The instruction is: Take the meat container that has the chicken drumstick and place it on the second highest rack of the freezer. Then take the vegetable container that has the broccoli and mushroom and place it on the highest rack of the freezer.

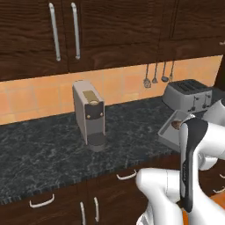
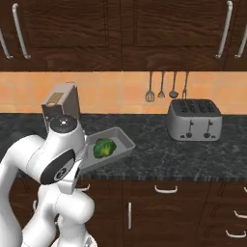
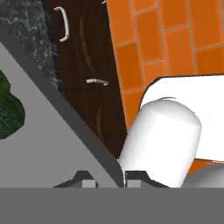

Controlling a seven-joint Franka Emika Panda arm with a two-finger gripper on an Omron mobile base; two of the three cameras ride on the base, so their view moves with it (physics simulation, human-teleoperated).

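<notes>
The vegetable container, a shallow grey tray point(image 2: 123, 140), hangs over the counter's front edge. The green broccoli point(image 2: 103, 147) lies in it, and its dark green edge point(image 3: 8, 109) shows at the left of the hand view. From the left base view the tray point(image 1: 166, 132) sits partly behind my arm, with the small brown mushroom point(image 1: 176, 125) inside. My gripper point(image 3: 111, 183) is shut on the tray's rim point(image 3: 65, 118), whose wall passes between the two fingertips. The meat container, the chicken drumstick and the freezer are out of view.
A grey coffee machine point(image 1: 90, 114) stands on the dark stone counter point(image 1: 44, 149). A silver toaster point(image 2: 194, 119) sits at the right, under hanging utensils point(image 2: 161, 88). Dark wood cabinets run above and below. Orange floor tiles point(image 3: 175, 39) lie under the tray.
</notes>
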